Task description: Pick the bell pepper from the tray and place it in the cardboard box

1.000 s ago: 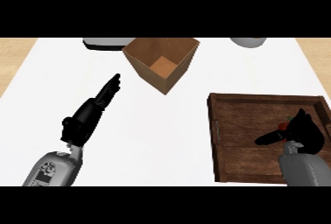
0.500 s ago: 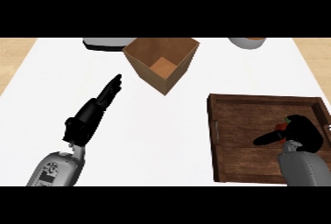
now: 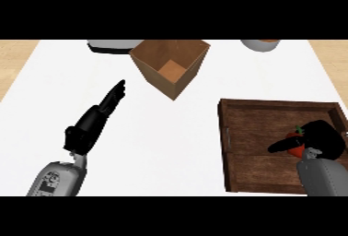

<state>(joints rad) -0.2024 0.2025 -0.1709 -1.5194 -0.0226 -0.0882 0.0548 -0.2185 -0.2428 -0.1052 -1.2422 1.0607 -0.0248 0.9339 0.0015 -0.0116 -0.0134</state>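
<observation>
Curling, seemingly, round one bell pepper in one tray: right hand; left hand straight-fingered, empty.

We count one cardboard box, one wooden tray and one red bell pepper on the white surface. Two hands are here, left hand and right hand, and two grey vessels, one and another, at the far edge.

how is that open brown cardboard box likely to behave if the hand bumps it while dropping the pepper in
The open brown cardboard box looks tall for its narrow base and leans in this view, so it may tip or slide on the smooth white counter. It appears to hold nothing, so probably light. Its thin walls would likely flex.
</observation>
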